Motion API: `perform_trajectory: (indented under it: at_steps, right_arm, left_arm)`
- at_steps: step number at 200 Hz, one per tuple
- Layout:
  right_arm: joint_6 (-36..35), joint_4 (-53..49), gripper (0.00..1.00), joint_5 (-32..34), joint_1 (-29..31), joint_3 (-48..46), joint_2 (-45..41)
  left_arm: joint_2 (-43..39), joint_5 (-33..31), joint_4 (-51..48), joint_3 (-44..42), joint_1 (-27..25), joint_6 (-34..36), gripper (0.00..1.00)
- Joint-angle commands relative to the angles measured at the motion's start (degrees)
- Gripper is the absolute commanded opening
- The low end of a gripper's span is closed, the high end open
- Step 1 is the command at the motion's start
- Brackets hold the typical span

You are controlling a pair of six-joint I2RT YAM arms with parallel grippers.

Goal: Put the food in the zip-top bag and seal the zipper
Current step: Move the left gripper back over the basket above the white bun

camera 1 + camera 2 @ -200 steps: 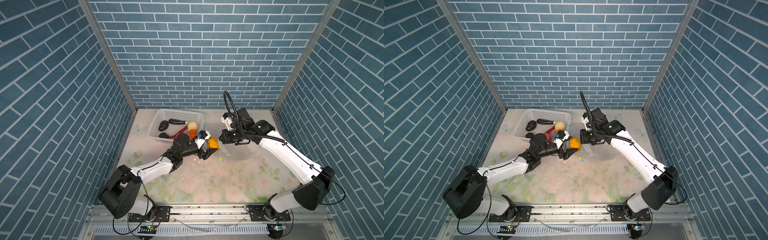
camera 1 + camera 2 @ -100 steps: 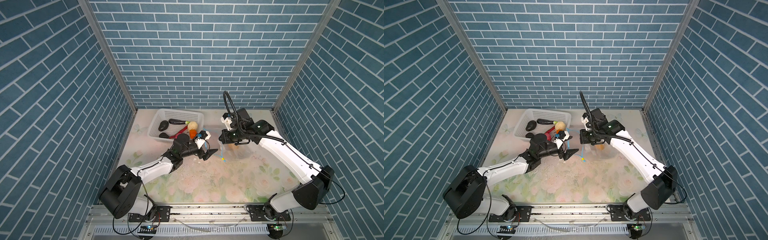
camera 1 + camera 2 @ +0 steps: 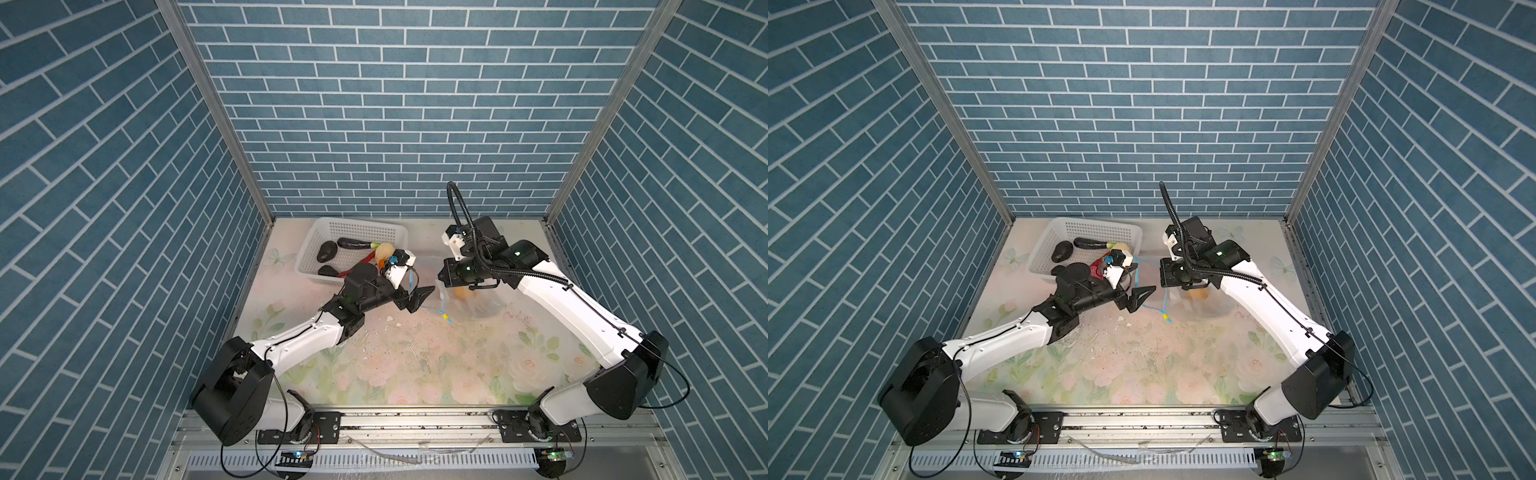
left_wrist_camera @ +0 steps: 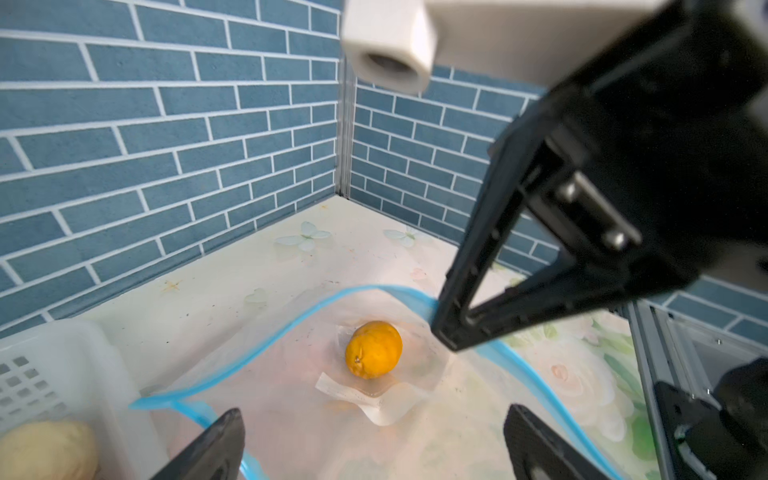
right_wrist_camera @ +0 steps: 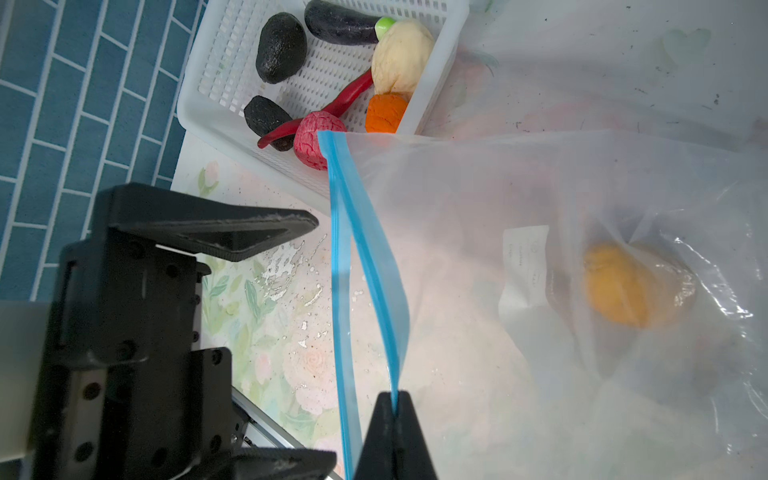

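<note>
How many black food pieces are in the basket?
3, all in the white basket: a large oval one, a long one with a green tip beside it, and a small one partly under the red chili. More could hide beneath others.

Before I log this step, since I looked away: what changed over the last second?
The left end effector opened and let go of the orange, which dropped into the bag. Unchanged: the right end effector stays shut on the blue strip, holding the mouth up; the other food stays in the basket.
</note>
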Motion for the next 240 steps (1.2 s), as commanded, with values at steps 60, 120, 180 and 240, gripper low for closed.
perform_trajectory:
  at_steps: [60,120,180,240]
  right_arm:
    - [0.5,2.5,0.00,1.6,-0.3,-3.3,-0.1]
    - [1.1,3.8,0.00,1.2,-0.3,-3.7,1.1]
    - [0.4,3.4,0.00,1.6,-0.4,-2.7,2.4]
    - [-0.3,3.2,0.00,2.1,-0.4,-2.2,4.0]
  left_arm:
    - [0.5,-12.6,-24.9,13.7,2.5,-6.5,0.93]
    - [8.3,-18.9,-37.4,24.9,6.6,-12.0,0.90]
    - [19.0,-24.1,-49.9,37.6,10.8,-14.2,0.92]
    - [31.6,-19.6,-62.0,52.8,13.9,-15.6,0.94]
